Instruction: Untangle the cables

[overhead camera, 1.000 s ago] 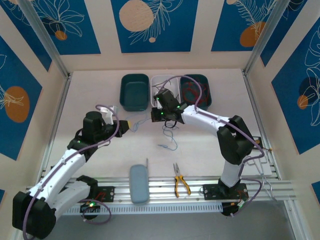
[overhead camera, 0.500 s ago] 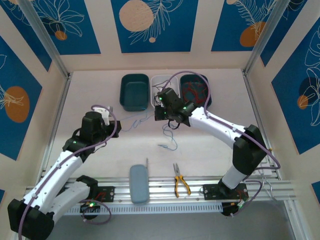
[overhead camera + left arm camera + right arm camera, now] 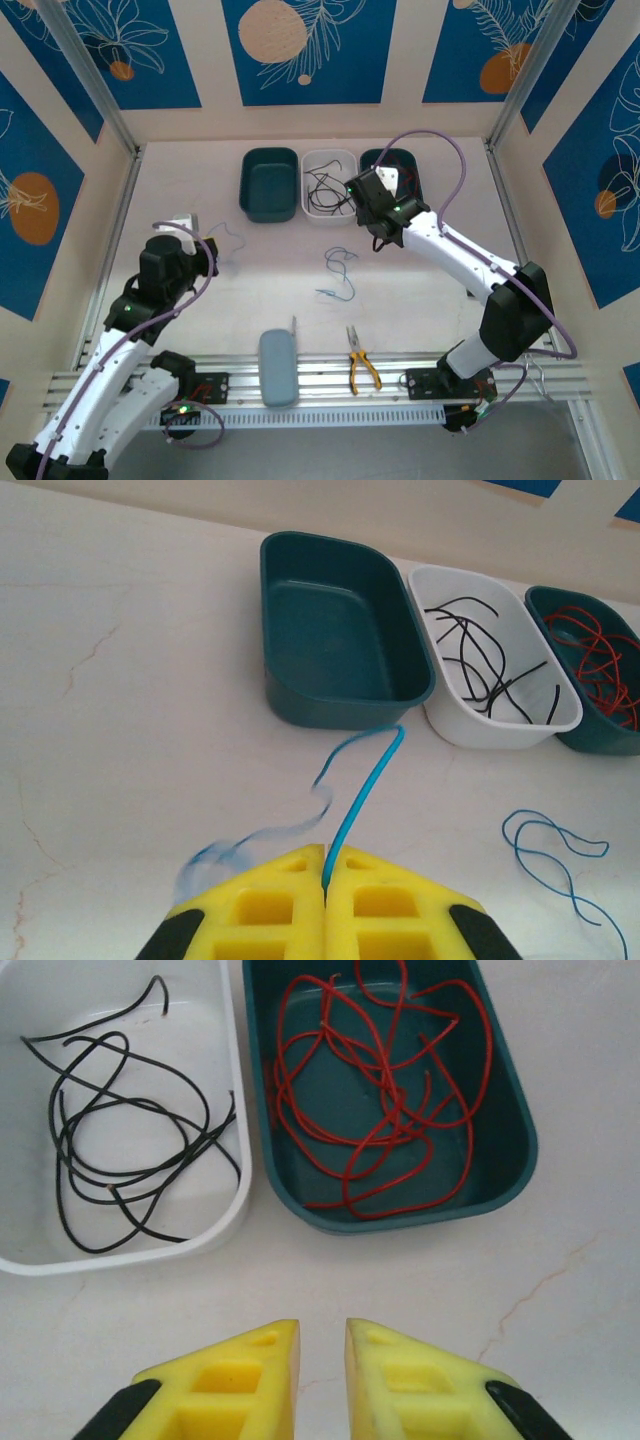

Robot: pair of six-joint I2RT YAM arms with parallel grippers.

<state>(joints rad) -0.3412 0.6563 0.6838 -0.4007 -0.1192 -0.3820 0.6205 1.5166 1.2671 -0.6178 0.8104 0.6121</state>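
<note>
Left gripper (image 3: 326, 865), jaws clamped on light blue cable (image 3: 365, 785) running to 12 o'clock toward empty teal tray (image 3: 335, 630); right gripper (image 3: 322, 1332), jaws slightly apart, holding nothing.

Yellow-handled pliers (image 3: 361, 362) right of grey case (image 3: 278, 367), near table (image 3: 250, 300) edge; teal tray (image 3: 269, 186) far back.

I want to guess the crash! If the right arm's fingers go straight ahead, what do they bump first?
Probably the near wall of the teal tray holding red cables, right beside the white tray; depth is unclear.
</note>
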